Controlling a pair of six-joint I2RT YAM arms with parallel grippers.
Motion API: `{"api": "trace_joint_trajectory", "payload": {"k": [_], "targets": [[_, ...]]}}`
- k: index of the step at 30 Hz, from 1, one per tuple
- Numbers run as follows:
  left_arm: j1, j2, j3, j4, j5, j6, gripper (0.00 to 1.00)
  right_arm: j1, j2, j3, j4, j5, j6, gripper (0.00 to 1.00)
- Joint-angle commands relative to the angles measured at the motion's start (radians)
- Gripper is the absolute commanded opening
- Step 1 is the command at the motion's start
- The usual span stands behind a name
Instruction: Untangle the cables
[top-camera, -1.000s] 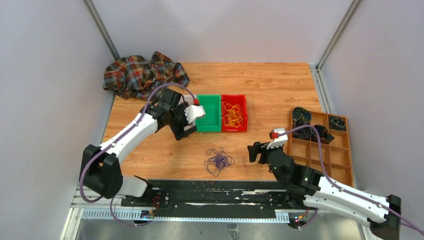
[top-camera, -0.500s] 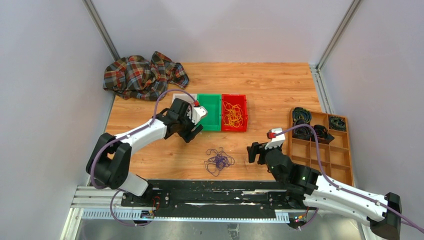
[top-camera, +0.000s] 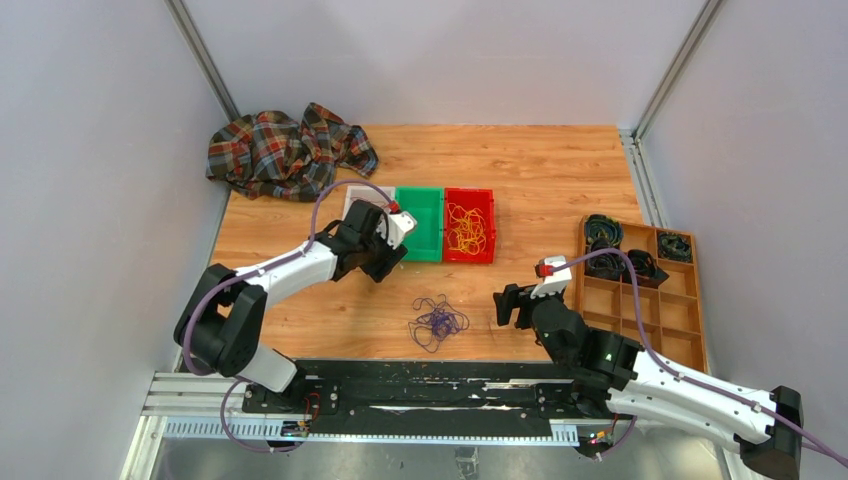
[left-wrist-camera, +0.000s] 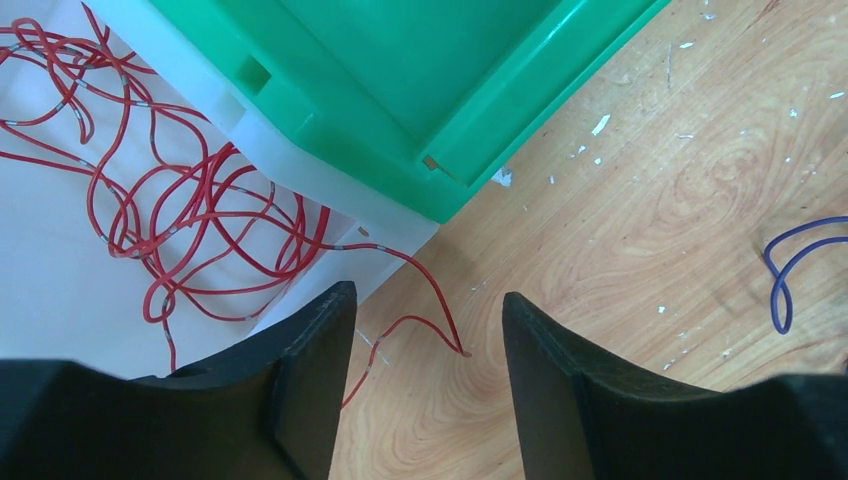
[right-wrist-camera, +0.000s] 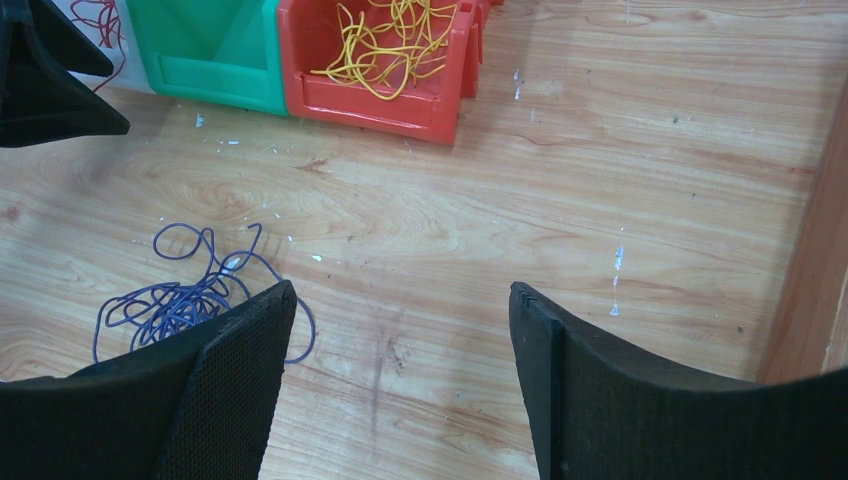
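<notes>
A loose tangle of thin purple cables (top-camera: 437, 323) lies on the light wooden table (top-camera: 540, 170), near its front edge and between the two arms. Thin yellow cables (top-camera: 466, 230) are heaped in a red plastic bin (right-wrist-camera: 380, 105). Thin red cables (left-wrist-camera: 215, 225) loop across a flat white tray (left-wrist-camera: 60, 260), and one end trails over the tray's corner onto the wood. An empty green plastic bin (left-wrist-camera: 380, 60) sits between the tray and the red bin, touching both. The left gripper (left-wrist-camera: 425, 310) hangs over that stray red end with its fingers apart, gripping nothing. The right gripper (right-wrist-camera: 400, 300) hovers just right of the purple tangle, fingers spread wide, empty. A crumpled plaid cloth (top-camera: 285, 150) lies at the far left corner.
</notes>
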Motion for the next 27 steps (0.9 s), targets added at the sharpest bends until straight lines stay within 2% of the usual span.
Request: {"api": "trace_joint_trajectory", "payload": {"k": [1, 11, 18, 27], "targets": [[-0.014, 0.015, 0.0, -0.008, 0.003, -0.033, 0.57, 0.016, -0.003, 0.023, 0.013, 0.007, 0.017, 0.78], [-0.02, 0.043, 0.023, -0.023, -0.047, -0.044, 0.43, 0.016, -0.009, 0.02, 0.013, 0.005, 0.022, 0.78], [-0.02, 0.01, 0.043, -0.028, -0.081, -0.029, 0.25, 0.016, -0.01, 0.021, 0.015, 0.004, 0.023, 0.78], [-0.02, -0.048, 0.109, -0.089, -0.091, 0.007, 0.2, 0.016, -0.012, 0.021, 0.018, 0.002, 0.026, 0.78]]}}
